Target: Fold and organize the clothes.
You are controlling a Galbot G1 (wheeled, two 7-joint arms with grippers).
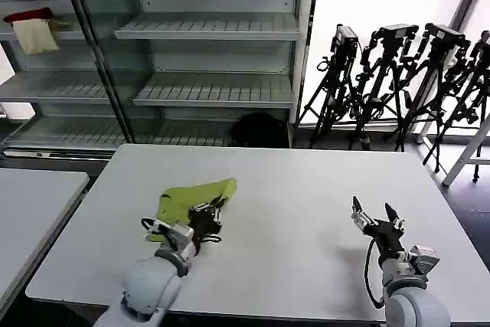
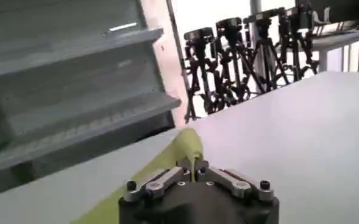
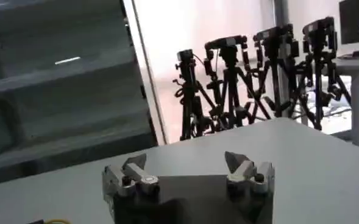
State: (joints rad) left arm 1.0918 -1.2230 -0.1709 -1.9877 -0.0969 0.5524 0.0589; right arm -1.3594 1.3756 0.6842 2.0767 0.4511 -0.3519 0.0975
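Note:
A lime yellow-green T-shirt [image 1: 195, 197] lies bunched into a small folded heap on the white table [image 1: 298, 189], left of centre. My left gripper [image 1: 208, 210] sits at its near edge, shut on a fold of the shirt; in the left wrist view the fabric [image 2: 188, 145] rises between the closed fingertips of the left gripper [image 2: 193, 167]. My right gripper [image 1: 375, 213] hovers over bare table at the right, open and holding nothing. The right wrist view shows the right gripper [image 3: 186, 163] with its jaws spread wide apart over the tabletop.
Grey metal shelving [image 1: 207, 28] stands behind the table, with red and cream cloths [image 1: 32, 30] on a left shelf. Several black tripods [image 1: 398, 74] cluster at the back right. A second table [image 1: 31, 204] adjoins at the left. A dark bag [image 1: 259, 129] lies on the floor.

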